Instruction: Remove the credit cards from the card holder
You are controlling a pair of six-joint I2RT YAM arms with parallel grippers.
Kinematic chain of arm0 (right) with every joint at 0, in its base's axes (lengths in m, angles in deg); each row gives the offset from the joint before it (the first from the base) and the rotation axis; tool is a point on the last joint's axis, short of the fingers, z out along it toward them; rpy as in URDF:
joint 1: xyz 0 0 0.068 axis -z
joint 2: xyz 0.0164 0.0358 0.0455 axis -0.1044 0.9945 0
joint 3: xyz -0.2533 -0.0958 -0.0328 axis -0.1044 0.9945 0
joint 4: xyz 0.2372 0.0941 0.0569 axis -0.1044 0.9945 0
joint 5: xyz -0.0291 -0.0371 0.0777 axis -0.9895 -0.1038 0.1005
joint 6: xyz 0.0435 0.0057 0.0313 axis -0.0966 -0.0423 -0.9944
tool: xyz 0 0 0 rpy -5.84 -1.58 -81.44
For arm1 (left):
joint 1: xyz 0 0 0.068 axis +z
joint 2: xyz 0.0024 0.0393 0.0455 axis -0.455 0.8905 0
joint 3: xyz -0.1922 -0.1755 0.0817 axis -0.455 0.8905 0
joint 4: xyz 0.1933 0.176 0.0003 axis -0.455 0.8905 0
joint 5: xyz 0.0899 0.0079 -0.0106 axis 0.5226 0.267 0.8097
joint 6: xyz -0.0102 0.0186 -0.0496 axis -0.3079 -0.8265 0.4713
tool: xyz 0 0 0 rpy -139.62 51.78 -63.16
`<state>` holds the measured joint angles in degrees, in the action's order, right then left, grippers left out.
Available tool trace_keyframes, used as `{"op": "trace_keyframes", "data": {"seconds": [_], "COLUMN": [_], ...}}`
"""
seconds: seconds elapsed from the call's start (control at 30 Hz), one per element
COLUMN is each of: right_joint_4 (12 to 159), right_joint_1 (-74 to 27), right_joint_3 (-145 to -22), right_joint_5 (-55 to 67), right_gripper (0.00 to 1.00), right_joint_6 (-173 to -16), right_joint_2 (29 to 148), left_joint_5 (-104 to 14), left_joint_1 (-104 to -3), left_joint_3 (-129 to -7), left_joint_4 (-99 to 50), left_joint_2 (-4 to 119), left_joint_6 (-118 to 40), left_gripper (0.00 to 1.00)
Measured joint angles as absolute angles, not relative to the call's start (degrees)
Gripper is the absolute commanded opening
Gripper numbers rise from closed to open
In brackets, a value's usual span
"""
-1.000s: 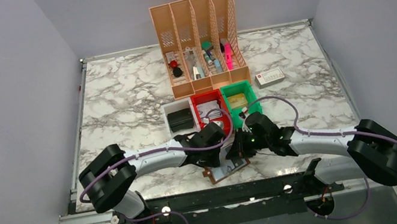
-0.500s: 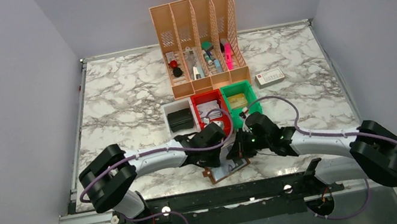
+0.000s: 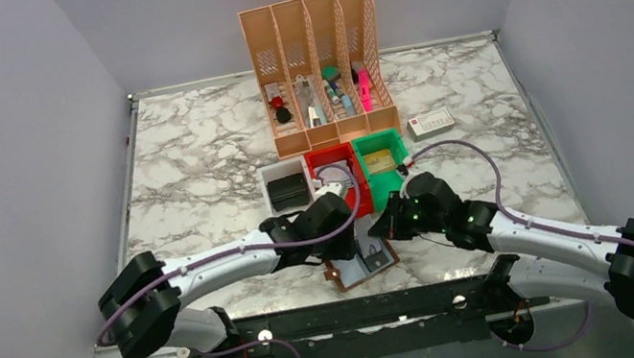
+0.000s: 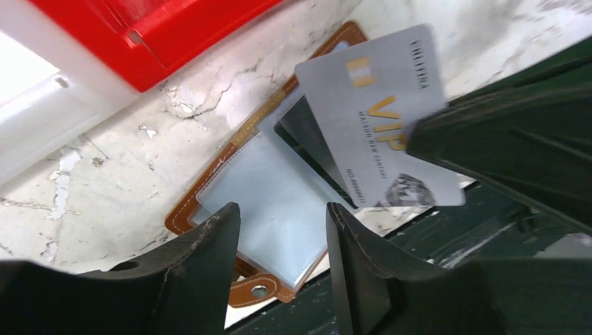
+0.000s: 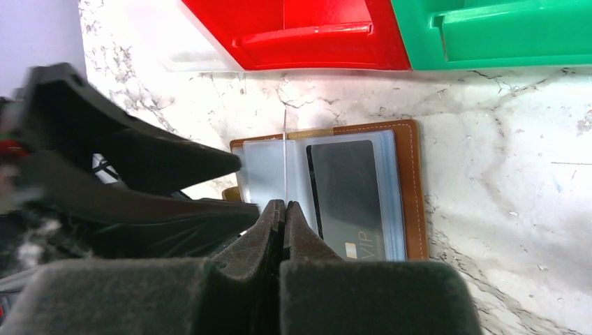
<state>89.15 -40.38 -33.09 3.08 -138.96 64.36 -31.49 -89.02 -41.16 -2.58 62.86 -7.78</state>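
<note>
The right pincer is clenched on a silver card, gripping it by one long edge. In its own wrist view the card shows only as a thin pale line standing up from the shut tips. The card hangs tilted above the holder and looks clear of its sleeves, so I judge this one to be out and ready to set down.

The holder lies open and flat on the marble desk, near the front edge and just in front of the red bin and green bin. It is brown and leather-like with pale stitching, rounded corners and a snap stud. Inside are glossy clear plastic sleeves. A dark card with gold lettering sits in one sleeve, so there is more to pull.

The left pincer is released, its tips parted over the holder's near half and grasping nothing. Whether it touches the floppy holder, or is there to steady it, I cannot tell.
</note>
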Motion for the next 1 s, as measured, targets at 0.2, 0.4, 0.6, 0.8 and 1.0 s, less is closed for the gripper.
{"op": "trace_keyframes", "data": {"seconds": [0.2, 0.4, 0.6, 0.8, 1.0], "right_joint_4": [88.8, 86.16, 82.42, 75.06, 67.89], "right_joint_1": [-40.38, -40.38, -40.38, -40.38, -40.38], "right_joint_3": [-33.09, -33.09, -34.45, -35.02, -38.6], "right_joint_5": [2.66, 1.63, 1.07, 0.02, -0.77], "right_gripper": [0.01, 0.01, 0.01, 0.01, 0.01], "right_joint_6": [-137.84, -134.91, -127.59, -114.21, -94.15], "right_joint_2": [63.98, 62.52, 62.15, 62.02, 68.47], "left_joint_5": [-28.74, -28.67, -29.72, -29.16, -22.77], "left_joint_1": [-86.62, -80.36, -71.38, -61.87, -59.14], "left_joint_3": [-41.16, -38.91, -37.53, -39.72, -42.15], "left_joint_4": [-2.03, -1.97, 1.51, 6.71, 10.14], "left_joint_2": [54.72, 49.26, 46.14, 41.33, 37.41], "left_joint_6": [-7.76, -8.11, -10.05, -12.83, -16.5], "left_gripper": [0.7, 0.76, 0.87, 0.96, 0.99]}}
